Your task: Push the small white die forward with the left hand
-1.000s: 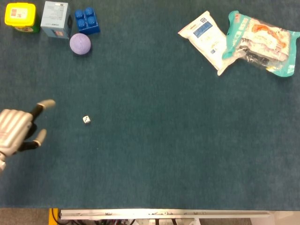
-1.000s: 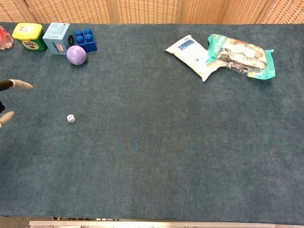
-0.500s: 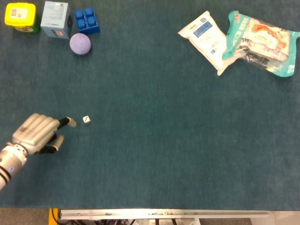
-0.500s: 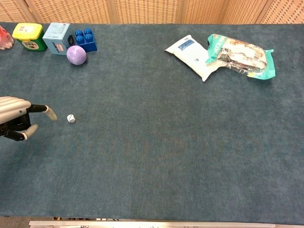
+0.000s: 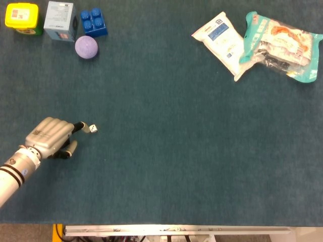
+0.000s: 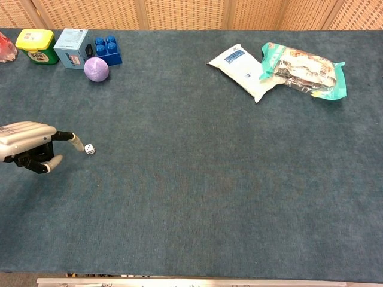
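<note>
The small white die (image 5: 93, 129) (image 6: 89, 149) lies on the blue-green table cloth at the left. My left hand (image 5: 52, 138) (image 6: 33, 145) rests low just left of it, most fingers curled under, one finger stretched out with its tip at the die's left side. Whether the tip touches the die I cannot tell. The hand holds nothing. My right hand shows in neither view.
At the far left stand a yellow tub (image 5: 21, 17), a pale blue box (image 5: 59, 20), a blue brick (image 5: 94, 22) and a purple ball (image 5: 86, 47). Two snack packets, white (image 5: 222, 43) and teal (image 5: 280, 45), lie at the far right.
My left hand has come down and a little to the right, to the die, its fingers curling in. The die has not visibly moved.
</note>
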`<state>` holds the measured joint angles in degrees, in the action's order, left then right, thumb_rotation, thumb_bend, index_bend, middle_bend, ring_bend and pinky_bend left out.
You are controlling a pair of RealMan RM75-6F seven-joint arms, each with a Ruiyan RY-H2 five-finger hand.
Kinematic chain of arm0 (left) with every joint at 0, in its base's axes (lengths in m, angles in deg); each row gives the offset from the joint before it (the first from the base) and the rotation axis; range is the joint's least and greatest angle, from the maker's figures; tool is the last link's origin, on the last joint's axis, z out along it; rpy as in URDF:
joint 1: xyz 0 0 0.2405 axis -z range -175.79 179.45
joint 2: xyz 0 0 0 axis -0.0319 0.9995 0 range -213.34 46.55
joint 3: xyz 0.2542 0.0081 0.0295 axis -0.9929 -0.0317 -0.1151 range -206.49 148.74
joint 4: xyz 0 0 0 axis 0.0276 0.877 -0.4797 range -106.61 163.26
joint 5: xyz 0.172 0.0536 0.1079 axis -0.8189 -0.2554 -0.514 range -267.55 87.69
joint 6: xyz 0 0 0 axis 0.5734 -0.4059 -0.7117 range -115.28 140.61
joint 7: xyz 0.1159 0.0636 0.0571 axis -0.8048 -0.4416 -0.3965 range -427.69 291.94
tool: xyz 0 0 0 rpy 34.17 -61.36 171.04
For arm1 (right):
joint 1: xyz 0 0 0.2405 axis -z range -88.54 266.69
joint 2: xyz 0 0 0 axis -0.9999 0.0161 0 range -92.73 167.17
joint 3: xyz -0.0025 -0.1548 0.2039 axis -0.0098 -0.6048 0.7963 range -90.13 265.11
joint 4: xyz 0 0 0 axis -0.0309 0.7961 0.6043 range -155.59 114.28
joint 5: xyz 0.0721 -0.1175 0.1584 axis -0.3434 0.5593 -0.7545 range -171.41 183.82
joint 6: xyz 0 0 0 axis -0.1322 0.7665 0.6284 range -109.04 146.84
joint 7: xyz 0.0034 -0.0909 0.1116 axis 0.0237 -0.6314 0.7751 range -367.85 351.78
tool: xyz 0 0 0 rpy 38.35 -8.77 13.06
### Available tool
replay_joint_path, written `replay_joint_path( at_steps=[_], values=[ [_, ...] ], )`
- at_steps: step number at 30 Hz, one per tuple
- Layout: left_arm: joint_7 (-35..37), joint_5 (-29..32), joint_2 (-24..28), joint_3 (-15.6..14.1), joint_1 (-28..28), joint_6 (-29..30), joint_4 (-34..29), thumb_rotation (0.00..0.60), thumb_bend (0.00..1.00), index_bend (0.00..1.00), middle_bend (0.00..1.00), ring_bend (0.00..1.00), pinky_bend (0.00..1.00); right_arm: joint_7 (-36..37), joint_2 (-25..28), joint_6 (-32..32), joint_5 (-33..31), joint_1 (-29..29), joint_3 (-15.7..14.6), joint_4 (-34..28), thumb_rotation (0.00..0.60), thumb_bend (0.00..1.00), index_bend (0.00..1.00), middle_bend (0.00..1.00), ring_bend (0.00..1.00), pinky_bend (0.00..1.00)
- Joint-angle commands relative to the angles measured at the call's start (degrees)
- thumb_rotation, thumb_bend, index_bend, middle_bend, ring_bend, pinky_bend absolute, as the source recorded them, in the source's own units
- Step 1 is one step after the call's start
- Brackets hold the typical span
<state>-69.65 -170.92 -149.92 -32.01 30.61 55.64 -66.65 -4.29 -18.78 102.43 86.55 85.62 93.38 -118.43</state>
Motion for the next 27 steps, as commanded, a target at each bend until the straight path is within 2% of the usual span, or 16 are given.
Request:
replay_joint_path(
  at_steps=[1, 12, 27],
  values=[
    [-0.24, 0.61, -0.35, -0.17, 0.38, -0.47, 0.33, 0.6, 0.59, 0.26, 1.0, 1.0, 1.0, 0.06, 0.02, 0.01, -0.03, 0.05, 0.0, 0.07, 0.6, 0.41, 0.15, 0.34, 0.28, 0.33],
    [-0.95, 2.8, -0.48, -0.75, 1.29, -1.19, 0.13, 0.6, 0.6, 0.26, 1.0, 1.0, 1.0, 0.36, -0.26, -0.29, -0.08, -0.1, 0.12, 0.48, 0.6, 0.41, 0.15, 0.34, 0.28, 0.33],
    [0.22, 3.47, -2.04, 0.4, 2.86, -0.51, 0.53, 0.6, 0.59, 0.24, 1.0, 1.0, 1.0, 1.18, -0.21, 0.46, -0.19, 0.67, 0.03, 1.07, 0.6, 0.41, 0.15, 0.34, 0.28, 0.33]
  ],
)
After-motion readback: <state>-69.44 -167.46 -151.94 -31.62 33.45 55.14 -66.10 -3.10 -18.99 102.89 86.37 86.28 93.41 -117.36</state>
